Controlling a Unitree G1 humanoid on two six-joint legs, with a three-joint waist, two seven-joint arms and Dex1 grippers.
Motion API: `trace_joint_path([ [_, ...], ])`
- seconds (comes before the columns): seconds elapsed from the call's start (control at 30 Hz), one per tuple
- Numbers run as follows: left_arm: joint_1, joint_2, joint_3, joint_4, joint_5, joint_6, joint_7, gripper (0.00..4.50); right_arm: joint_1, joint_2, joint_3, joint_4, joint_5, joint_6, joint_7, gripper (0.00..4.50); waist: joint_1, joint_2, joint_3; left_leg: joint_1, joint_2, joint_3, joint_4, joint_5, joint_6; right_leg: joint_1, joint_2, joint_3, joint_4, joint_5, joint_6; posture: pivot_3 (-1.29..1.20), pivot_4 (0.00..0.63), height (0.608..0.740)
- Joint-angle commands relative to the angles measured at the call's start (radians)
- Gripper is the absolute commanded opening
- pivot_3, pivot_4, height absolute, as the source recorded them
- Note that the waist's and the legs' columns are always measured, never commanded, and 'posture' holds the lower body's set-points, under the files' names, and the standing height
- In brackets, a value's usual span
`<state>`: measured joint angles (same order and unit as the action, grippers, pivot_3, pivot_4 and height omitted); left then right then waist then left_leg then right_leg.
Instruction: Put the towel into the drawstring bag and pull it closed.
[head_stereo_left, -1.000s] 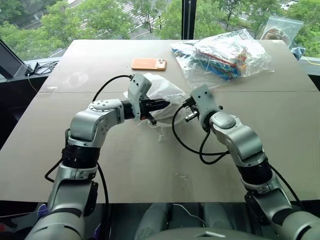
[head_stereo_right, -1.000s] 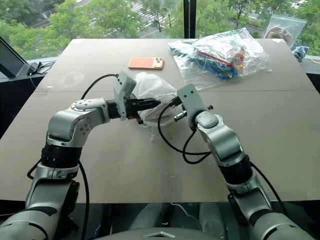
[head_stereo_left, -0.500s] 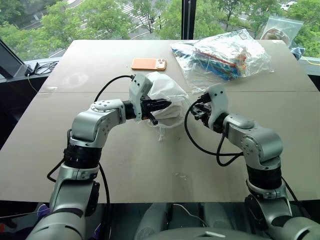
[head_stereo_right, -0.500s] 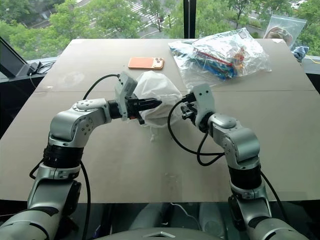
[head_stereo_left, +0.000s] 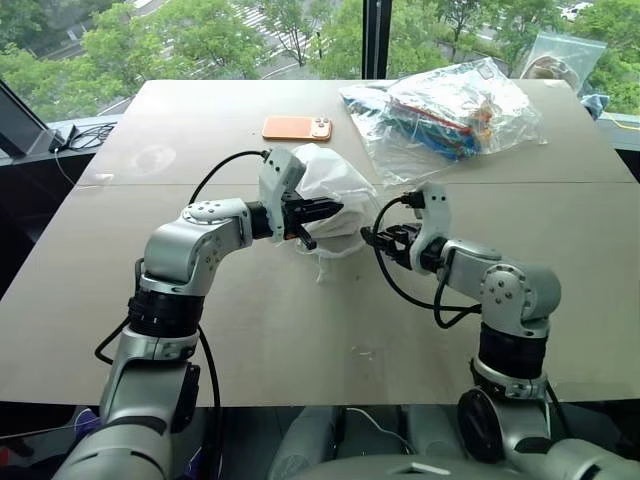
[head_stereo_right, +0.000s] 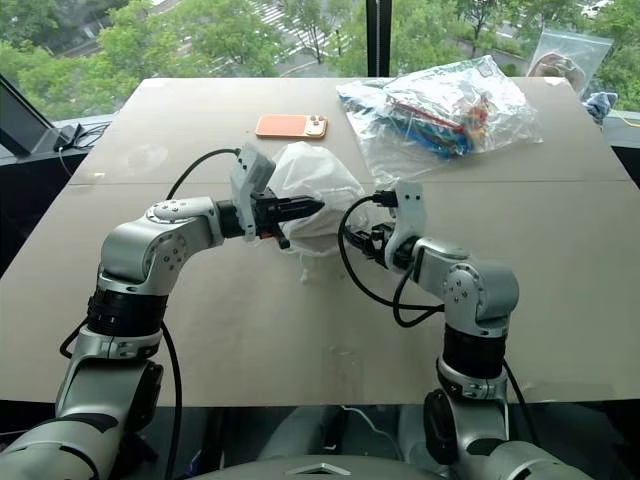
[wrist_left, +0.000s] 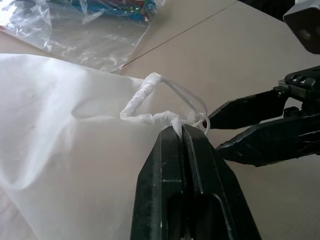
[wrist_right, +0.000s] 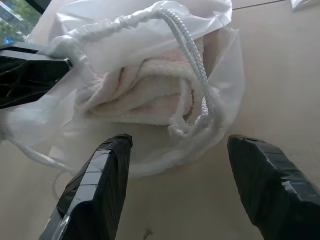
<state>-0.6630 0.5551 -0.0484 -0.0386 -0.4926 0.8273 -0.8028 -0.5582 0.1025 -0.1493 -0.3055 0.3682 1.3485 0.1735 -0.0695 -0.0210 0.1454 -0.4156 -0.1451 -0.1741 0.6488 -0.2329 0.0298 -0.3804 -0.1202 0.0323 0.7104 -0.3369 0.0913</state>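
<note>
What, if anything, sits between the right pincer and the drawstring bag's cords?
Nothing visible does. The right pincer stands open facing the drawstring bag, its cords hanging across the towel inside. The left pincer is shut on the bag's gathered rim, off to one side.

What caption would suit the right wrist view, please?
Open right gripper facing the drawstring bag, the towel inside.
</note>
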Motion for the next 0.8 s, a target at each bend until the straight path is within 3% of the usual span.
trace_joint_path([
  [0.03,0.000,0.005,0.010,-0.052,-0.002,-0.003,0.003,0.00,-0.021,0.001,0.015,0.021,0.002,-0.051,-0.012,2.78,0.000,0.000,0.000,0.000,0.000,0.000,0.000,0.000,0.000,0.000,0.000,0.000,0.000,0.000,0.000,0.00,0.150,0.740],
  [0.2,0.015,0.008,0.015,-0.062,-0.001,-0.003,0.007,0.00,-0.028,-0.010,0.010,0.042,0.007,-0.094,-0.014,0.59,-0.001,0.000,0.000,0.000,0.000,0.000,0.000,0.000,0.000,0.000,0.000,0.000,0.000,0.000,0.000,0.00,0.150,0.740],
  [0.27,0.023,0.011,0.015,-0.060,0.004,-0.009,0.008,0.00,-0.026,-0.021,0.016,0.030,0.014,-0.095,-0.009,0.05,-0.001,0.000,0.000,0.000,0.000,0.000,0.000,0.000,0.000,0.000,0.000,0.000,0.000,0.000,0.000,0.00,0.150,0.740],
  [0.5,0.031,0.008,0.017,-0.065,0.005,-0.011,0.015,0.00,-0.011,-0.074,0.060,-0.062,0.064,-0.046,0.038,0.05,-0.001,0.000,0.000,0.000,0.000,0.000,0.000,0.000,0.000,0.000,0.000,0.000,0.000,0.000,0.000,0.00,0.150,0.740],
  [0.6,0.032,0.007,0.016,-0.065,0.003,-0.012,0.017,0.00,-0.010,-0.053,0.050,-0.060,0.080,-0.049,0.026,0.90,-0.001,0.000,0.000,0.000,0.000,0.000,0.000,0.000,0.000,0.000,0.000,0.000,0.000,0.000,0.000,0.00,0.150,0.740],
  [0.73,0.032,0.007,0.016,-0.067,0.001,-0.010,0.018,0.00,-0.011,-0.022,0.045,-0.031,0.060,-0.041,-0.033,2.91,0.000,0.000,0.000,0.000,0.000,0.000,0.000,0.000,0.000,0.000,0.000,0.000,0.000,0.000,0.000,0.00,0.150,0.740],
  [0.8,0.033,0.009,0.015,-0.068,0.001,-0.010,0.016,0.00,-0.014,-0.003,0.034,-0.020,0.061,-0.048,-0.051,3.15,0.000,0.000,0.000,0.000,0.000,0.000,0.000,0.000,0.000,0.000,0.000,0.000,0.000,0.000,0.000,0.00,0.150,0.740],
])
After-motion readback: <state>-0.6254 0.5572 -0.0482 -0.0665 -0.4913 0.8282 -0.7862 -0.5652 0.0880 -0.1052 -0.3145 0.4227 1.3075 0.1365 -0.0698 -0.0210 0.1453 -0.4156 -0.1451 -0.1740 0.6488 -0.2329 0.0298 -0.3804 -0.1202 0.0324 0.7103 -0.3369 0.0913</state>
